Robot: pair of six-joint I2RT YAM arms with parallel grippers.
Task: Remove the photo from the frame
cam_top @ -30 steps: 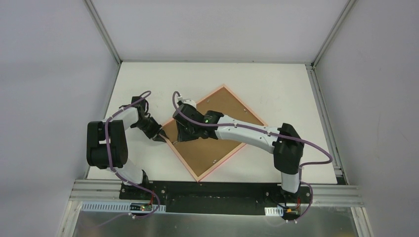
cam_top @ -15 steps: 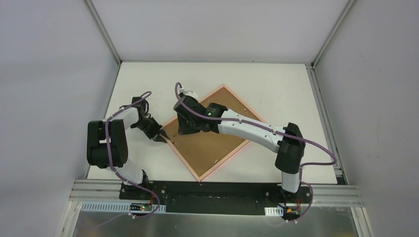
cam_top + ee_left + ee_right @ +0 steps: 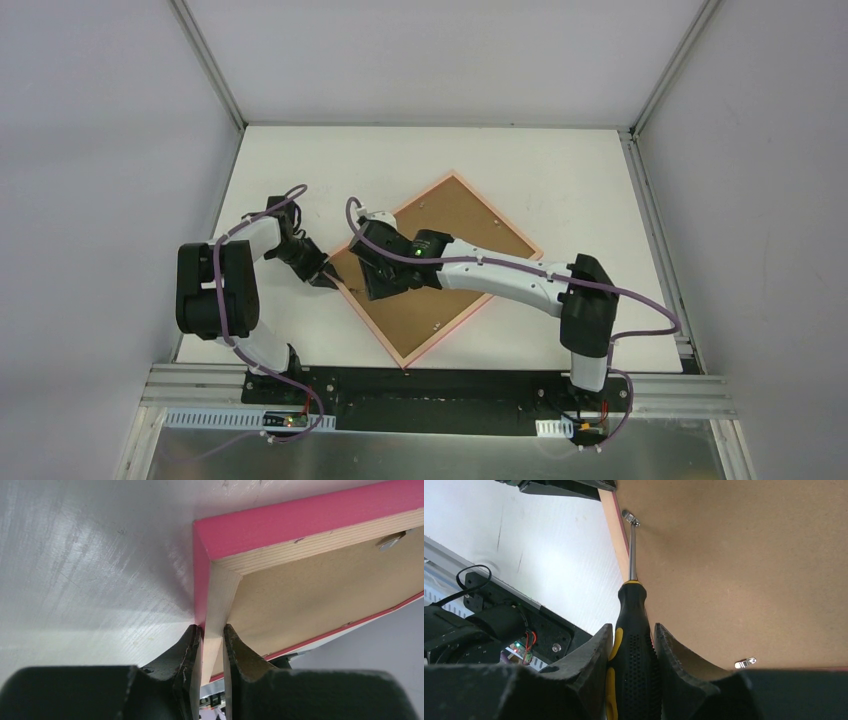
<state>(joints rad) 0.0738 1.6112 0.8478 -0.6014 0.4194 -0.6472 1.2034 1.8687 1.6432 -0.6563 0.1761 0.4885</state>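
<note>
The pink frame (image 3: pixel 372 325) lies face down on the table, turned like a diamond, with the brown backing board (image 3: pixel 455 225) facing up. The photo is hidden under the board. My left gripper (image 3: pixel 325 280) is shut on the frame's left corner (image 3: pixel 300 515), with one finger on each side of the wooden edge (image 3: pixel 212 632). My right gripper (image 3: pixel 378 283) is over the board's left part, shut on a black and yellow screwdriver (image 3: pixel 631 645). The screwdriver's tip touches a small metal tab (image 3: pixel 629 517) at the frame's edge (image 3: pixel 616 535).
A second metal tab (image 3: pixel 744 664) sits on the backing board (image 3: pixel 734 570) near the right fingers, and another (image 3: pixel 392 540) shows in the left wrist view. The white table (image 3: pixel 560 160) has metal rails at its sides. The arm bases (image 3: pixel 420 395) stand at the near edge.
My right gripper moved a little over the board's left part with the screwdriver. My left gripper has stayed on the corner.
</note>
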